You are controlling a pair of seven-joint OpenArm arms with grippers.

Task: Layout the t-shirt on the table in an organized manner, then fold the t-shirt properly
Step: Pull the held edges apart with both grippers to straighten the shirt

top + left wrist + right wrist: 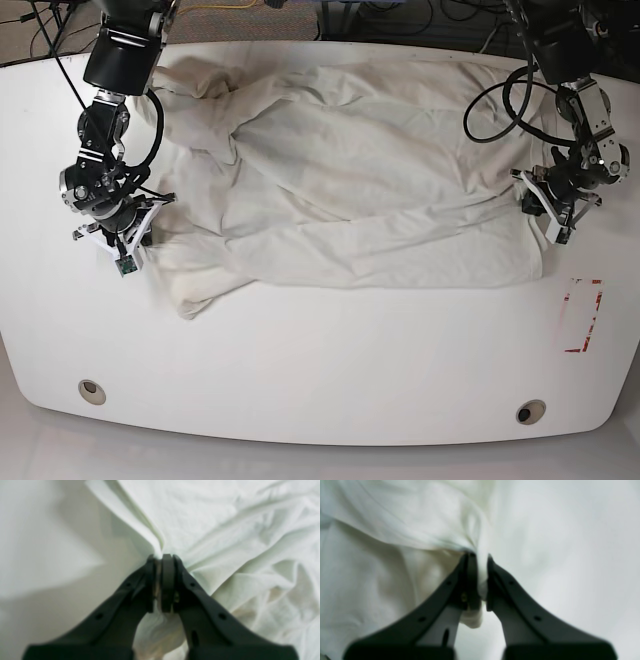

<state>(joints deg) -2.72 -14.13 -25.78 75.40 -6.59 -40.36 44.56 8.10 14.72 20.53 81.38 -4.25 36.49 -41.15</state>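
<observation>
Cloth covers most of the far half of the table (pixel 320 350), which is a white, smooth top with rounded edges. The t-shirt (pixel 340 190) is white cotton, spread wide but not flat: long soft folds run across it, one sleeve is bunched near the far left corner, and the lower left part hangs in a rumpled lobe toward the near side. No print shows on the upper side; only a faint warm tint comes through the fabric in the wrist views. Two round grommet holes (pixel 91 391) sit near the front edge of the table, and a red tape rectangle (pixel 583 316) lies near the right edge, apart from the shirt. The left gripper (pixel 163 557) is at the right border of the cloth in the base view. Its dark, matte fingers (pixel 167 580) are pressed together on a pinch of the t-shirt, and the fabric fans out from this point in tight creases. The right gripper (pixel 480 557) is at the left border of the cloth in the base view. Its fingers (pixel 470 580) are also clamped on the t-shirt, with a thin roll of white fabric squeezed between them and a small end coming out below. Both wrist views are a little blurred.
</observation>
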